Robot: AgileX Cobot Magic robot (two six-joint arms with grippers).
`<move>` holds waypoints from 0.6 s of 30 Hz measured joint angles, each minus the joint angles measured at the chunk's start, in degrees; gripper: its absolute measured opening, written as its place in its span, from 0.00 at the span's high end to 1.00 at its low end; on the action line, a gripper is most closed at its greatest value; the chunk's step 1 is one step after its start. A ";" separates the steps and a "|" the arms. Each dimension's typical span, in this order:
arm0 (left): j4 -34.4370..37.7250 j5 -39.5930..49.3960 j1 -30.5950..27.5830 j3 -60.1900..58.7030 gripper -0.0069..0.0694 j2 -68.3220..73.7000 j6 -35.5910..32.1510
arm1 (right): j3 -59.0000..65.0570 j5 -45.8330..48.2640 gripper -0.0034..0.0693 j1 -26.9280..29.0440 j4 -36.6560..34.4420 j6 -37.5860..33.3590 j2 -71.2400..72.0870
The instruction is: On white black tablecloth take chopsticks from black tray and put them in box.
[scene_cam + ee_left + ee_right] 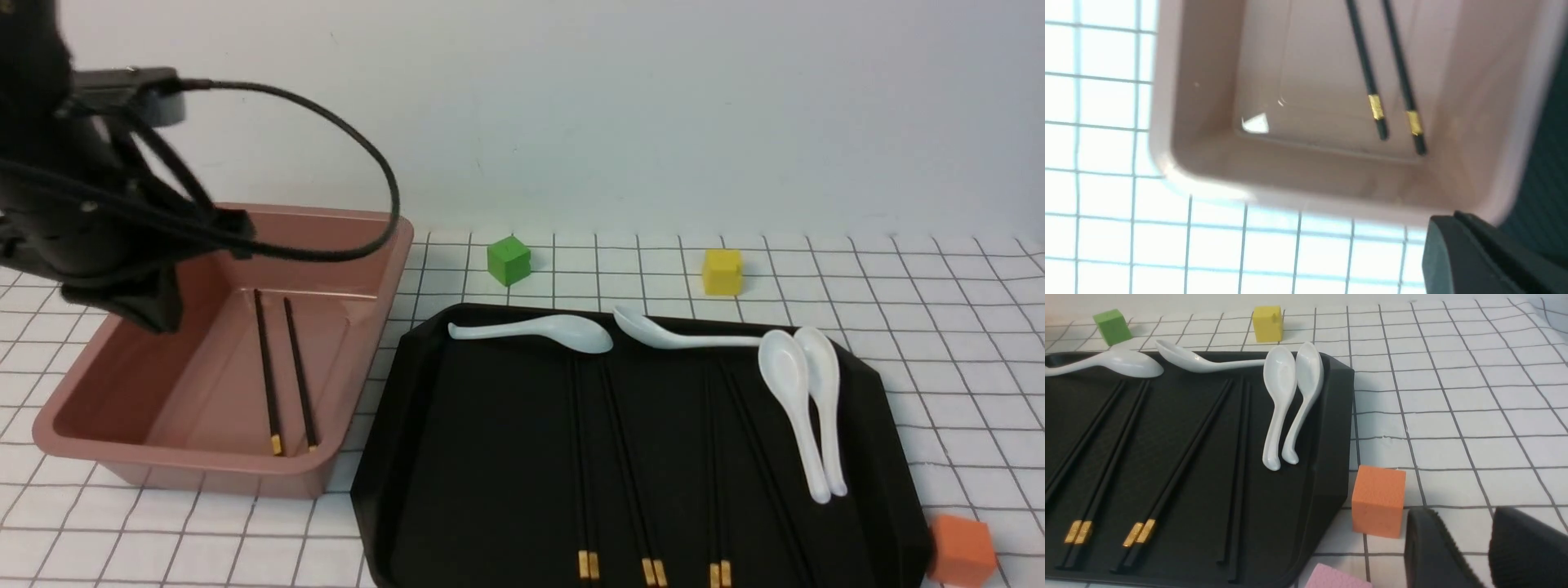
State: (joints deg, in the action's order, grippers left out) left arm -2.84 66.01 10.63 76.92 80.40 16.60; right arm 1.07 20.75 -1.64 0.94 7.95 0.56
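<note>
Chopsticks [284, 371]: one pair lies in the box [384, 269], below the left hand [151, 302], which is shut. Right hand [1480, 555] is parted and empty, near the orange cube [1378, 500]. Four more pairs [584, 457] lie on the black tray [392, 457].

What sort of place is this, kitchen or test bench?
Most likely a staged robot test bench: a grid tablecloth against a bare white wall, a green cube and yellow cube, and chopsticks and spoons laid on a black tray beside a box.
</note>
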 joint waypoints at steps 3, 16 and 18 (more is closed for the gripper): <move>1.79 -6.16 0.00 -9.63 0.93 -11.93 -0.13 | 0.00 0.00 0.62 0.00 0.00 0.00 0.00; 11.06 -45.70 0.00 -58.07 0.93 -71.89 2.84 | 0.00 0.00 0.62 0.00 0.00 0.00 0.00; 11.11 -45.98 0.00 -60.31 0.93 -76.96 4.30 | 0.00 0.00 0.62 0.00 0.00 0.00 0.00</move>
State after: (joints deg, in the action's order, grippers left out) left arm 8.27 20.02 10.63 16.61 3.44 20.90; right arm 1.07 20.75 -1.64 0.94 7.95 0.56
